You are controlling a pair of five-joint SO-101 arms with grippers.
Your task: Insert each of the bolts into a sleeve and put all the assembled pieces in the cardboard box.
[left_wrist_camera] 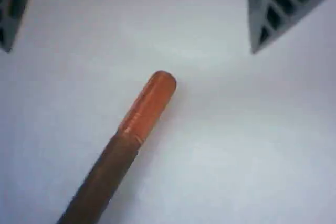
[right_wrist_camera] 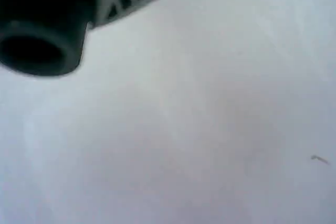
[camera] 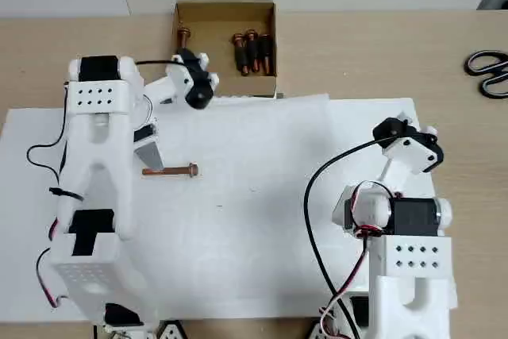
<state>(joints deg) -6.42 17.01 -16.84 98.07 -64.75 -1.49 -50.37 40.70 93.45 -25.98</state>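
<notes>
the step in hand looks to be the pick-up of the one loose bolt (camera: 171, 171), which lies flat on the white sheet (camera: 262, 260), well apart from the cardboard box (camera: 225, 10), with its head toward the right arm's side. four assembled pieces (camera: 252, 52) already lie in the box, three together and one by the left wall. in the left wrist view the bolt's bright threaded tip (left_wrist_camera: 157, 90) pokes out of a darker length that may be a sleeve over the shank; i cannot tell for sure

the left gripper (camera: 151, 152) hangs over that tip end with its jaws spread wide, the tip lying between them and neither touching it. to do this well, i judge it should not close on the very tip, since the long round piece would swing or roll away on the paper. better to shift along toward the middle of the shank, set the jaws square across it, come down until they straddle it close to the sheet, then close firmly. if a sleeve is on, grip the sleeve and carry it level so the bolt cannot slide out, and lift high enough to clear the box wall

the left arm (camera: 95, 164) stretches forward from the near edge, wrist bent steeply down over the sheet. the right gripper (camera: 409, 151) sits over the sheet's right part, well apart from the bolt, its arm folded back; whether it is open or closed i cannot tell
</notes>
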